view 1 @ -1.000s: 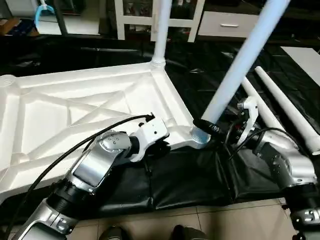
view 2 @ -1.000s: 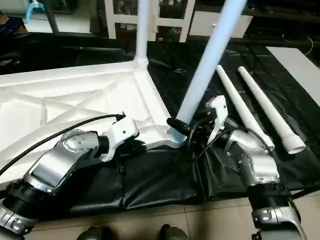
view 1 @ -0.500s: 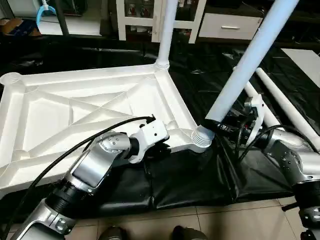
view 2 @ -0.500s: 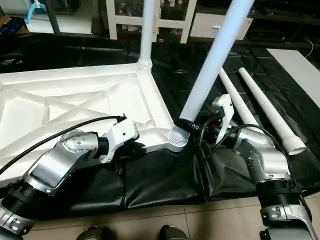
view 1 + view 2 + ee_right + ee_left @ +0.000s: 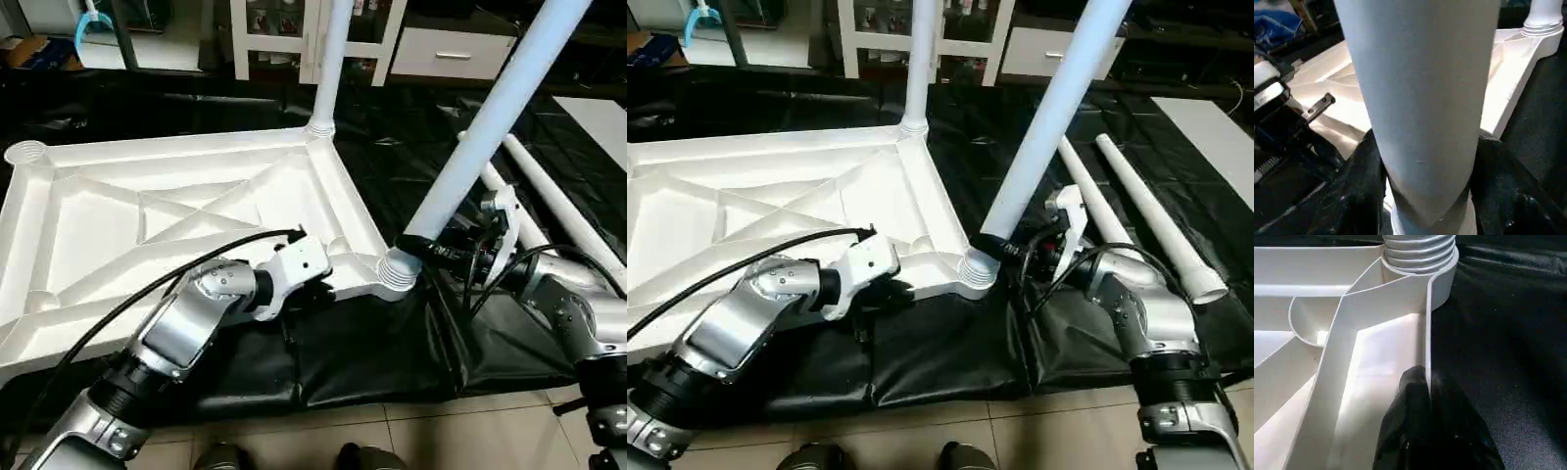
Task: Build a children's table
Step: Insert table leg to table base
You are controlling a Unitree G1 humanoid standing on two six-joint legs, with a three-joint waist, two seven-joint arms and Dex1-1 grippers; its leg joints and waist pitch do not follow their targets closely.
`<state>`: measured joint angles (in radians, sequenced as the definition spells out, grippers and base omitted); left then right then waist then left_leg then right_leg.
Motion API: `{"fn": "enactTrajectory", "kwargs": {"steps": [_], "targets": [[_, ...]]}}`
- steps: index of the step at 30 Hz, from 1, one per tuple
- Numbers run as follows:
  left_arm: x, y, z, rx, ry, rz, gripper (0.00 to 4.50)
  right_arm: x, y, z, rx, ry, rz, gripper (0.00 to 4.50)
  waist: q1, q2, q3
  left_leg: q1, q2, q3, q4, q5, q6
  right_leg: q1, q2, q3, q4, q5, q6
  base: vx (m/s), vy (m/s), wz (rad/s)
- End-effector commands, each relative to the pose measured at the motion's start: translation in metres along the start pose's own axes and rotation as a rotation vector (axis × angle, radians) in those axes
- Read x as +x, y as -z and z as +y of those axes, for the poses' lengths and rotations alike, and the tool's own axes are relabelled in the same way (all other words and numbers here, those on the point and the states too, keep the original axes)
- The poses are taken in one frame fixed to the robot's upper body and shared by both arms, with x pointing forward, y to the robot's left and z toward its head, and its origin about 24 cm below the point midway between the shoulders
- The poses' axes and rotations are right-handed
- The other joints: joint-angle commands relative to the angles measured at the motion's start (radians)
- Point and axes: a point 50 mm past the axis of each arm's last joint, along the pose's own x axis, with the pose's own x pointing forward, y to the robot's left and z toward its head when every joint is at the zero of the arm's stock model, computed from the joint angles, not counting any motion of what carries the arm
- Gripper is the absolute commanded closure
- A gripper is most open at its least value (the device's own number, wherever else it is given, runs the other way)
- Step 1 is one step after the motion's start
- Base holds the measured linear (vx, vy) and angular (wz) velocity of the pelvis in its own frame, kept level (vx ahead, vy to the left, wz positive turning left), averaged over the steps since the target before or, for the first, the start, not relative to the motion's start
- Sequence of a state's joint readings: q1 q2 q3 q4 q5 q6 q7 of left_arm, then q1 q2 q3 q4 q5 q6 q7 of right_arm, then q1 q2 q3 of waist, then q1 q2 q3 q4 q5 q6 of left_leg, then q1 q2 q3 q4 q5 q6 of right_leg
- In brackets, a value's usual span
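Observation:
The white table top (image 5: pixel 147 215) lies underside up on a black mat, its X ribs showing. One white leg (image 5: pixel 328 59) stands upright in the far right corner socket. A second leg (image 5: pixel 490 117) leans to the right, its ribbed base at the near right corner socket (image 5: pixel 392 274). My right gripper (image 5: pixel 426 247) is shut around this leg just above the base, one finger (image 5: pixel 1359 186) on each side. My left gripper (image 5: pixel 1427 382) is shut on the top's near rim, left of that socket. Two loose legs (image 5: pixel 1146 211) lie on the mat to the right.
An unfilled corner socket (image 5: pixel 26 153) shows at the far left. A white glass-door cabinet (image 5: pixel 313 39) and a drawer unit (image 5: pixel 451 54) stand behind the mat. Tiled floor (image 5: pixel 441 431) runs along the front, with my feet (image 5: pixel 220 457) at the picture's bottom edge.
The leaning leg's ribbed base has settled onto the near right corner socket, and my right gripper stayed shut on it. The left gripper kept its hold on the rim. The camera shifted slightly.

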<state>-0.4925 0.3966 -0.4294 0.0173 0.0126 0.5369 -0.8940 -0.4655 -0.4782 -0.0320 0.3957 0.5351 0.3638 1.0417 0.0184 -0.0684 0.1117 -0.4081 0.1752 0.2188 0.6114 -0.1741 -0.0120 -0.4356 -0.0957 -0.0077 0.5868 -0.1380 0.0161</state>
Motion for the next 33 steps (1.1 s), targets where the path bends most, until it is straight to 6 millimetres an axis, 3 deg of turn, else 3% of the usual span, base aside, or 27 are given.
{"fn": "enactTrajectory", "kwargs": {"steps": [1,8,13,19,28,33], "targets": [[0.001,-0.005,-0.001,0.027,0.019,-0.025,4.5,-0.002,-0.008,0.0,0.068,-0.01,-0.091,2.57,-0.001,-0.016,-0.088,0.037,0.048,-0.022,-0.069,-0.132,0.086,0.042,-0.032,0.015,-0.05,-0.243,-0.241,0.0,0.0,0.0],[0.002,-0.005,-0.002,0.045,0.028,-0.031,4.5,-0.015,-0.004,-0.003,0.202,-0.018,-0.097,2.64,-0.002,-0.02,-0.085,0.035,0.048,-0.023,-0.069,-0.163,0.066,0.039,-0.033,0.015,-0.054,-0.308,-0.217,0.0,0.0,0.0],[0.002,-0.004,-0.002,0.046,0.026,-0.031,4.5,-0.02,0.005,-0.001,0.202,-0.023,-0.04,2.64,0.0,-0.024,-0.088,0.034,0.049,-0.023,-0.069,-0.163,0.059,0.039,-0.035,0.015,-0.054,-0.318,-0.206,0.0,0.0,0.0],[0.001,-0.004,-0.001,0.051,0.027,-0.029,4.5,-0.02,-0.004,-0.006,0.179,0.013,-0.076,2.64,-0.002,-0.021,-0.088,0.035,0.048,-0.025,-0.071,-0.185,0.045,0.035,-0.033,0.014,-0.059,-0.347,-0.198,0.0,0.0,0.0],[0.001,-0.003,-0.004,0.06,0.051,-0.024,4.5,-0.017,-0.009,-0.012,0.142,0.038,-0.056,2.64,-0.003,-0.022,-0.09,0.035,0.048,-0.023,-0.069,-0.17,0.043,0.035,-0.033,0.014,-0.055,-0.324,-0.206,0.0,0.0,0.0],[0.002,0.0,-0.007,0.072,0.094,-0.014,4.5,-0.005,-0.004,-0.011,0.067,0.033,0.015,2.64,-0.004,-0.02,-0.093,0.034,0.047,-0.023,-0.066,-0.155,0.054,0.037,-0.033,0.013,-0.051,-0.296,-0.22,0.0,0.0,0.0]]}}
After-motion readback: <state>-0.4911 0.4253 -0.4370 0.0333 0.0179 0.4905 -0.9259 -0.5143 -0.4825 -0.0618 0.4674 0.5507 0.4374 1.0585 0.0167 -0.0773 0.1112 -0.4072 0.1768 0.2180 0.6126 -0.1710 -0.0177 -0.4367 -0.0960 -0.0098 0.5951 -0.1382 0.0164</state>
